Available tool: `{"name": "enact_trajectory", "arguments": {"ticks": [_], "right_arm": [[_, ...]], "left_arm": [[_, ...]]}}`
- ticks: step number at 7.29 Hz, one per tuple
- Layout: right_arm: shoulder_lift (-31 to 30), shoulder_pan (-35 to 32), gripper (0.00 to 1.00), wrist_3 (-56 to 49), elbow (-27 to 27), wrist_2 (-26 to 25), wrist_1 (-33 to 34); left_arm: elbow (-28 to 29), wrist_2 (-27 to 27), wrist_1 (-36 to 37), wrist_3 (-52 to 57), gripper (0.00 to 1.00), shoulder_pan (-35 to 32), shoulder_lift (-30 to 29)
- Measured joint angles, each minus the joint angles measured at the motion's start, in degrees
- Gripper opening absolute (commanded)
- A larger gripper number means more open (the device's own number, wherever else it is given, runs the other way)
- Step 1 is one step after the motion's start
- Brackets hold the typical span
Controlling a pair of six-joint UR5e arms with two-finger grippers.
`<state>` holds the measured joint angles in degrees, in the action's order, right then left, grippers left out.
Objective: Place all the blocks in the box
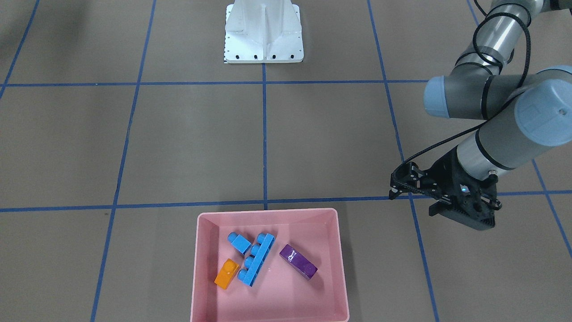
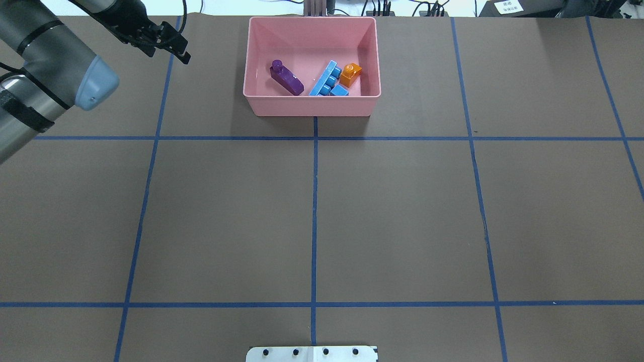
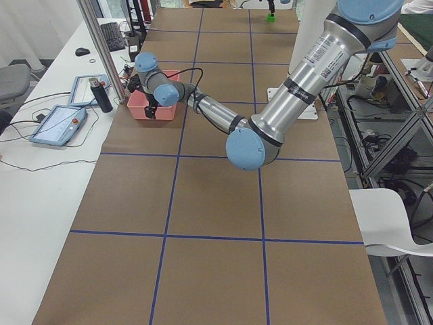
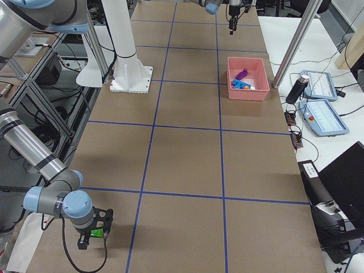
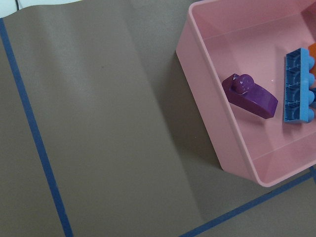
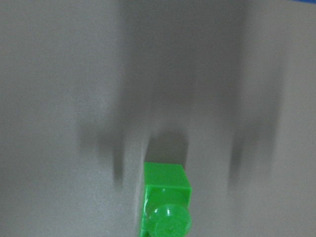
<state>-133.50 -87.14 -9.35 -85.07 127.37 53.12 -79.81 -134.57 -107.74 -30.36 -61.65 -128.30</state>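
Front view: my left gripper [image 1: 413, 202] hangs spread and empty beside the box [image 1: 268, 213], which sits at the operators' edge with four blocks [image 1: 256, 259] inside.

Right-end view: my right gripper [image 4: 92, 238] is at the green block [image 4: 98, 232] in the robot-side corner. Its jaws are wide open.

Right wrist view: the green block looks light, stiff and slick, so I'd pinch its flat sides.

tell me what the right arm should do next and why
Probably lower the right claw onto the green block and close on it: it's the only block not in the box, and the wrist view shows it on the table close below that claw.
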Motion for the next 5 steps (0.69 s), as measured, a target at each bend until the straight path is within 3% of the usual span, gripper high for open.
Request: {"name": "enact_trajectory", "arguments": {"ticks": [1,5], "right_arm": [[0.1,0.0,0.61,0.0,0.3,0.0,0.0],[0.5,0.0,0.62,0.2,0.8,1.4,0.1]], "left_arm": [[-0.4,-0.1,0.0,0.0,1.0,0.0,0.0],[-3.5,-0.2,3.8,0.0,1.0,0.1,0.1]]}}
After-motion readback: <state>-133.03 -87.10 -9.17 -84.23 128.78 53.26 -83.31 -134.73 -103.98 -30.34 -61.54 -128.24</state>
